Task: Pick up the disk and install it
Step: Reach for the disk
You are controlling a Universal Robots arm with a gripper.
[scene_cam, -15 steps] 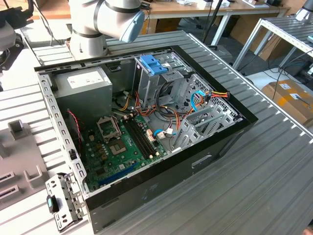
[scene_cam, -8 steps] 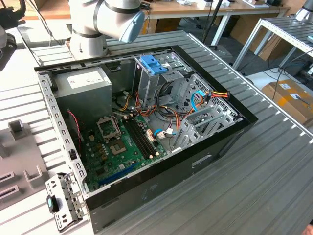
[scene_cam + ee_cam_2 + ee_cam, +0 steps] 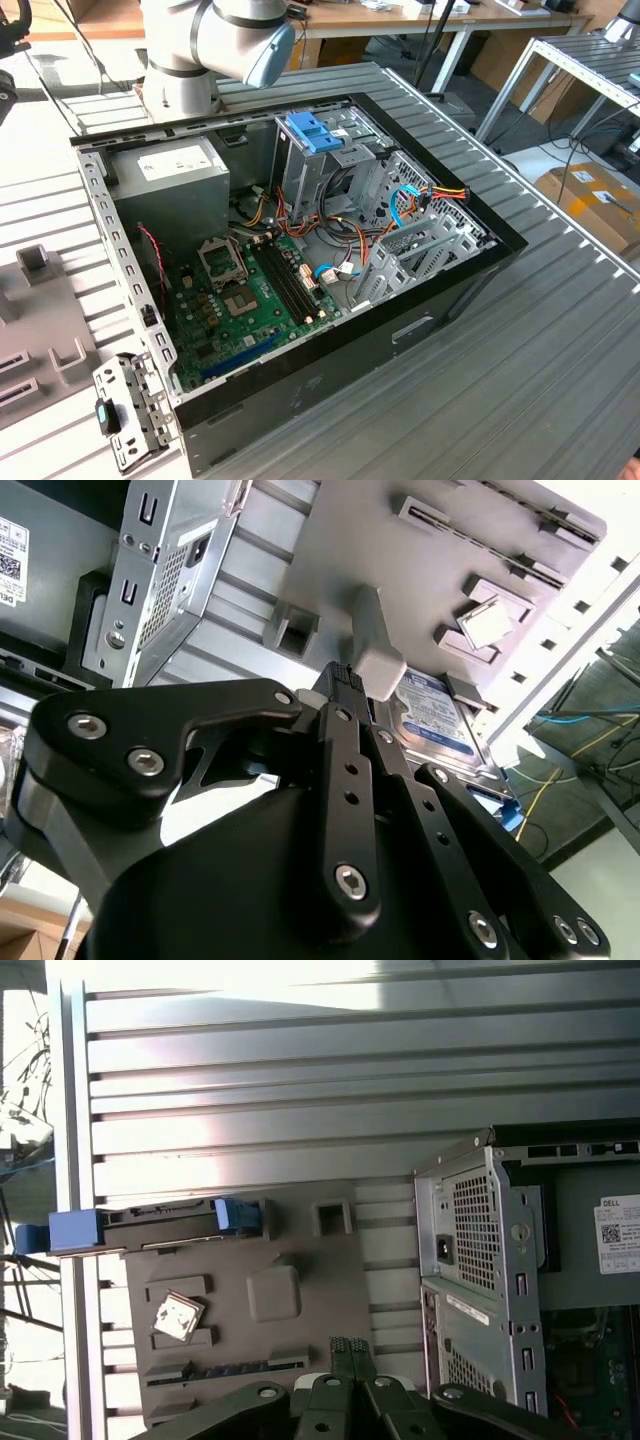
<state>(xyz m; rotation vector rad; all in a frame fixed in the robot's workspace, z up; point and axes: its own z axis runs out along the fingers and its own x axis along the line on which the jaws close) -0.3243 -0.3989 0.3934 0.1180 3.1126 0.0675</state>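
on the ribbed metal counter (image 3: 560,350), an open computer case (image 3: 400,335): green motherboard (image 3: 240,300) on its floor, grey power-supply box (image 3: 170,172) in one corner, light-blue bracket (image 3: 312,130) atop the metal drive cage (image 3: 300,178). beside the case, toward the exterior view's left, a grey fixture plate (image 3: 25,320) lying flat on the counter.

above that plate in both wrist views, the gripper (image 3: 348,1344), all black linkage, with fingers (image 3: 345,740) clenched together and nothing held between them. close ahead of the fingertips, a raised grey block (image 3: 272,1293) of the plate.

the disk (image 3: 150,1228) at the edge of the plate farthest from the case, standing on its long edge in a slot, a blue side rail at each end. in the second wrist view, its white-and-blue label (image 3: 435,715) turned toward the gripper. well apart from the fingers, with the raised block between. not yet picked up, and outside the case.

also on the plate: a small square chip (image 3: 178,1315) sitting askew in a recess, other low blocks and narrow slots around it. next to the plate in the first wrist view, the perforated metal rear corner of the case.
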